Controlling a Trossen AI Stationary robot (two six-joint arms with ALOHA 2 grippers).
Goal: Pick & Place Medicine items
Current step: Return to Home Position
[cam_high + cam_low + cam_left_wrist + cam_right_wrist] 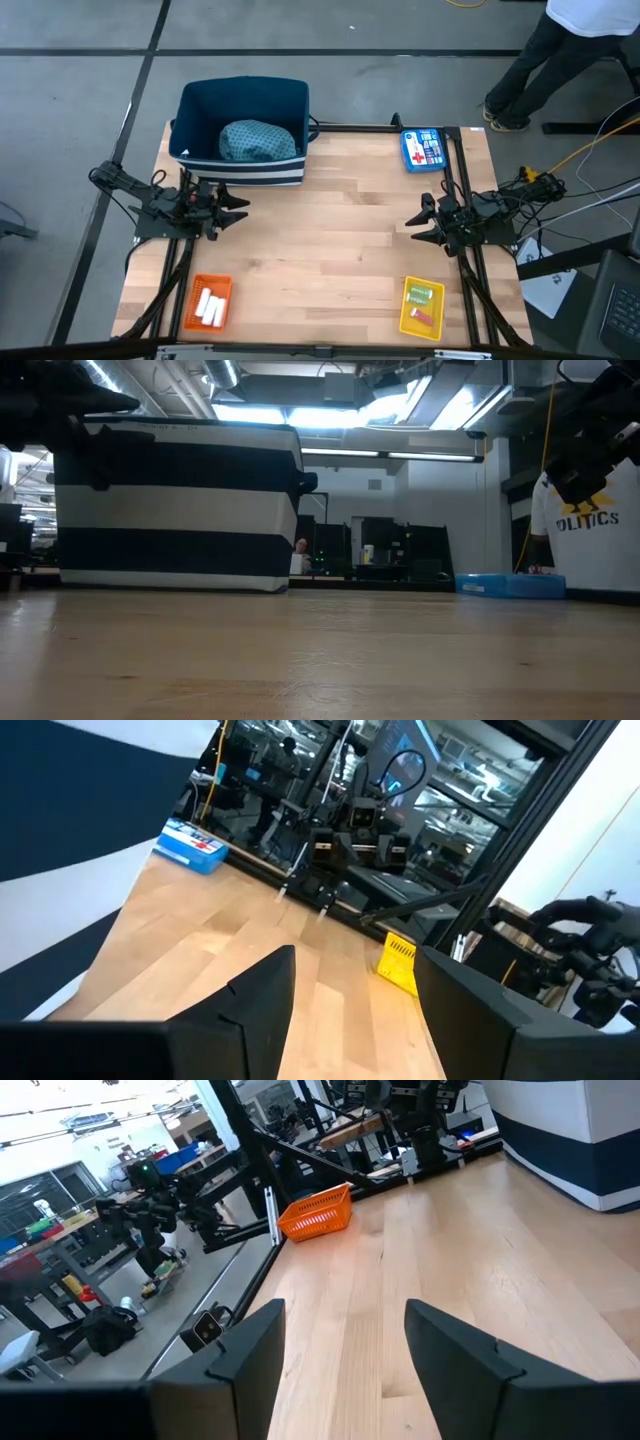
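White stick-like tubes [211, 306] lie in an orange tray [190, 301] at the table's near left corner. A pale green piece [421, 294] and a pink-red piece [424, 316] lie in a yellow tray [405, 318] at the near right. My left gripper [238, 209] hovers open over the table's left side, beside the navy bin. My right gripper [416, 226] hovers open over the right side. Both hold nothing. In the wrist views the left gripper [355, 990] and the right gripper [345, 1340] show open fingers above bare wood.
A navy-and-white striped bin [240, 135] with a teal patterned cloth [258, 141] inside stands at the far left. A flat blue box with a red cross [423, 149] lies at the far right. A person [560, 50] stands beyond the far right corner. The table's middle is bare wood.
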